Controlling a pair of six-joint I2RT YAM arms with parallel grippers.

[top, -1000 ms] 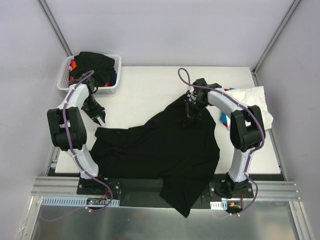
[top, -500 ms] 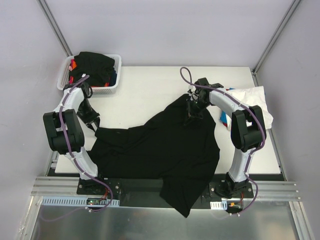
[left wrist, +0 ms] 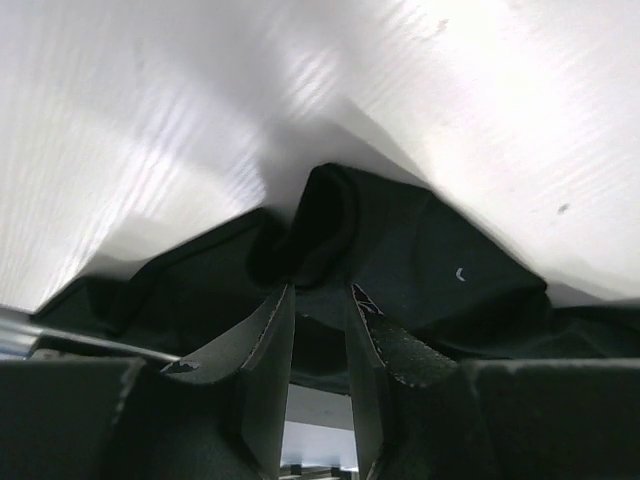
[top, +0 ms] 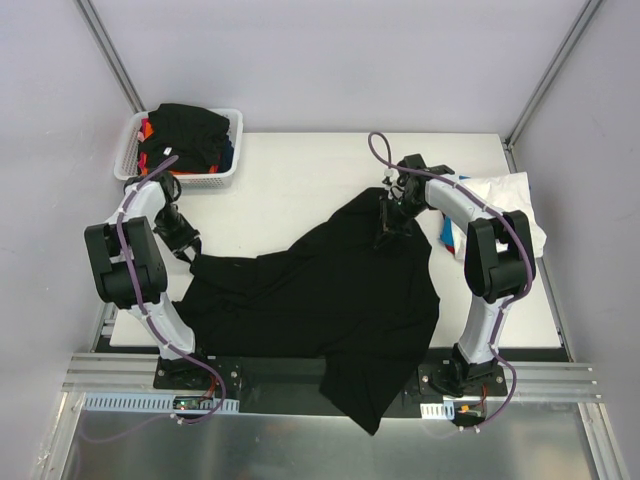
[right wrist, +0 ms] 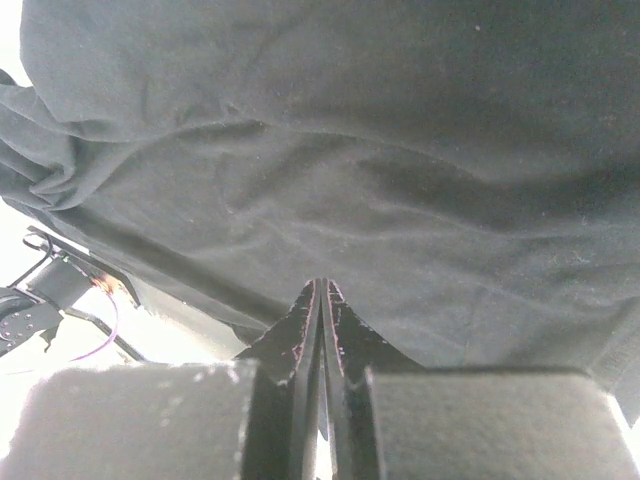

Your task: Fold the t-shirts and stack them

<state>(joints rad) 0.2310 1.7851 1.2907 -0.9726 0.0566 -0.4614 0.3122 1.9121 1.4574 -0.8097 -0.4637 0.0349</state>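
Observation:
A large black t-shirt point(top: 320, 290) lies spread across the table, its lower part hanging over the near edge. My left gripper point(top: 190, 250) is down at the shirt's left corner. In the left wrist view that gripper point(left wrist: 320, 290) is open by a narrow gap, with a raised fold of black cloth point(left wrist: 320, 225) right at its fingertips. My right gripper point(top: 386, 238) is at the shirt's far corner; in the right wrist view it point(right wrist: 322, 282) is shut, empty above the black cloth point(right wrist: 330, 150). A white t-shirt point(top: 505, 200) lies at the right edge.
A white mesh basket point(top: 128, 165) at the back left holds a black t-shirt point(top: 190, 125) with red and blue cloth beside it. Blue and red cloth point(top: 447, 238) peeks from under the white shirt. The table's near edge lies under the hanging black cloth.
My left gripper has come down and leftward from the bare table onto the shirt's left corner. My right gripper has shifted slightly right.

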